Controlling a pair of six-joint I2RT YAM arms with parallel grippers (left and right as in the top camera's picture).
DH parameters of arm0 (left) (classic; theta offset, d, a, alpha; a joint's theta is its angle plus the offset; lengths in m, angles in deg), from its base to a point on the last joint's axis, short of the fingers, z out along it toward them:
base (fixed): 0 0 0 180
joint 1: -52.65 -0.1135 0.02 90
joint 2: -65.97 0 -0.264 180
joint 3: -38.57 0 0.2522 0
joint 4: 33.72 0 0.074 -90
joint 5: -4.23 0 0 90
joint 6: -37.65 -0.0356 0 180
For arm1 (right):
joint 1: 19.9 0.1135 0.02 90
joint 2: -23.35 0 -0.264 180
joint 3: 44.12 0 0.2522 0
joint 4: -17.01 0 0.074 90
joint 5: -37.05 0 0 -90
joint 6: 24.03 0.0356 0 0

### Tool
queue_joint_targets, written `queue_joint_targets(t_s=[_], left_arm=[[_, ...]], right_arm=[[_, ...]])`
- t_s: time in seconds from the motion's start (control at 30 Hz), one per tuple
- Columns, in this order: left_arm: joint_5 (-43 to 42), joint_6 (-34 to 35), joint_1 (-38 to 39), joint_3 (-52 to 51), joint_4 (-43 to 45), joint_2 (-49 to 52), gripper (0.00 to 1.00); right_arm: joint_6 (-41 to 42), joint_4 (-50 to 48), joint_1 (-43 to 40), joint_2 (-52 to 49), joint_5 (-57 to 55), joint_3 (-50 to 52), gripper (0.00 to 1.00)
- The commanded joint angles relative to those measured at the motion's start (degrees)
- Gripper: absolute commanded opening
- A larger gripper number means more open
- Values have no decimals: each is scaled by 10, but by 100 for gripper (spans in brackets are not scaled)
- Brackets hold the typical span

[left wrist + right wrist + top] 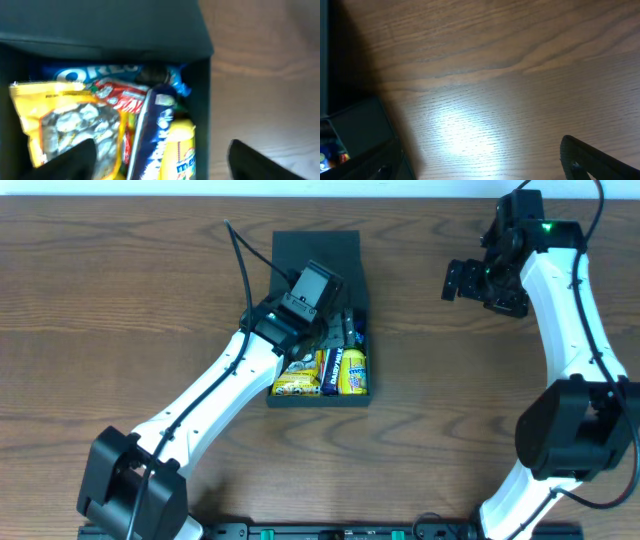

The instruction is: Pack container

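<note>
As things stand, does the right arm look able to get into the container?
Probably not cleanly. The left gripper hangs open over the container and its snacks, crowding the opening. The right gripper is off to the side above the table; nothing lies between.

Blurred left wrist view; table (455, 135) glare, perhaps from overhead.
</note>
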Motion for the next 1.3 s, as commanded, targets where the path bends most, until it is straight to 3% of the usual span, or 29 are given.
queue_joint_targets(t_s=[0.0,0.1,0.2,0.23,0.27,0.3,0.33,0.37,0.4,0.7,0.87,1.13,1.27], left_arm=[[-1,0,-1,8,14,7,88],[0,-17,-3,9,22,1,87],[6,-51,-17,9,24,-14,75],[12,-60,-25,9,24,-20,62],[22,-61,-36,9,24,-28,38],[34,-61,-51,9,23,-36,13],[37,-62,-67,9,22,-42,6],[36,-61,-88,9,22,-48,6],[34,-61,-107,9,22,-50,6],[20,-52,-256,8,36,-15,6],[-117,-50,-282,8,64,65,6],[-267,80,-318,14,190,211,6],[-318,85,-322,44,189,271,6]], right_arm=[[3,2,-3,8,3,-7,99],[3,3,-3,8,3,-7,99],[3,3,-3,8,3,-7,99],[3,2,-3,8,3,-5,99],[3,-1,-3,8,3,-3,94],[3,-3,-3,8,3,0,75],[3,-9,-2,8,6,6,40],[3,-17,-1,8,15,13,15],[3,-24,1,8,27,19,2],[-16,-182,42,6,196,141,1],[-16,-256,59,1,239,181,1],[54,-343,57,-82,358,179,1],[79,-382,58,-123,422,179,1]])
